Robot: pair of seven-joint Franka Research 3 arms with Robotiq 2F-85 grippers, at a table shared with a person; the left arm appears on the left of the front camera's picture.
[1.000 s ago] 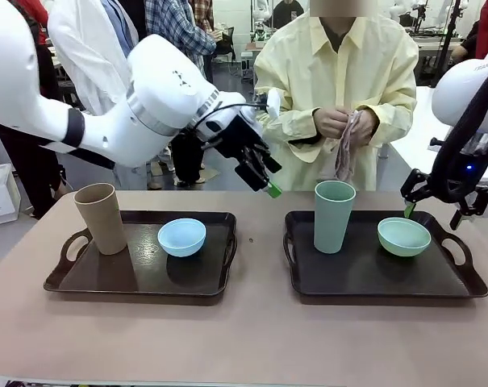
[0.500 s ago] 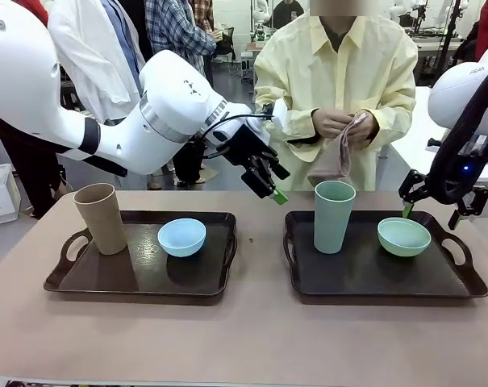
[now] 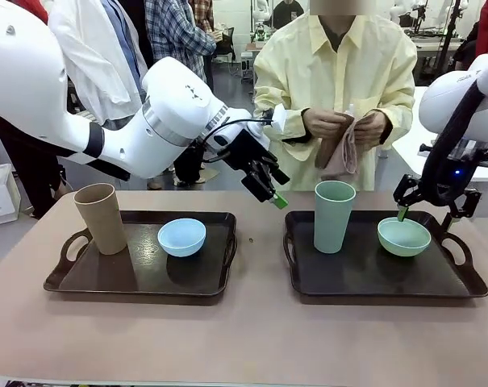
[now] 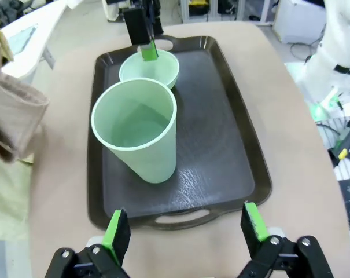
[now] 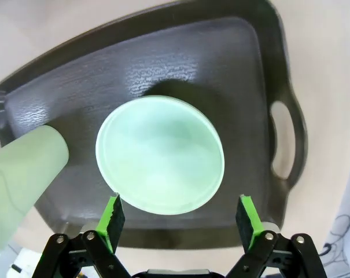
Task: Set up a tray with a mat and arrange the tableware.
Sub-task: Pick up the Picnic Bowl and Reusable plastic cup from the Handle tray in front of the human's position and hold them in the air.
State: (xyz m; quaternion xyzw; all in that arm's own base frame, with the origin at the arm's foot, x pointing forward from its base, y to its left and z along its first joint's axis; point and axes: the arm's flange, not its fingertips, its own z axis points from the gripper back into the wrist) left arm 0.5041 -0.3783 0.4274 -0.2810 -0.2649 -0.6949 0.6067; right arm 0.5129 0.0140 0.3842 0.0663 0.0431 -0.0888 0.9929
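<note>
Two trays: dark and handled, side by side low in the front view, the left tray [image 3: 139, 282] and the right tray [image 3: 373, 282]. No mat lay on either.
Left tray load: the tan tumbler [image 3: 98, 218] stood at its left end, the pale blue bowl [image 3: 181, 237] just beside it.
Right tray load: the pale green tumbler [image 3: 334, 216] stood upright, the pale green bowl [image 3: 404, 236] to its right.
Left gripper [image 3: 272, 193]: hung mid-frame above the gap between the trays, fingers spread, empty, pointed at the green tumbler.
Right gripper [image 3: 427, 211]: hovered just over the green bowl, fingers wide apart, holding nothing.
Person: top centre, both hands on a folded cloth [image 3: 344, 149], likely the mat.
Risk: an off-centre approach could topple the tall tumbler. A pinch on the bowl's thin rim could slip. With both arms working one tray, they could clash.
</note>
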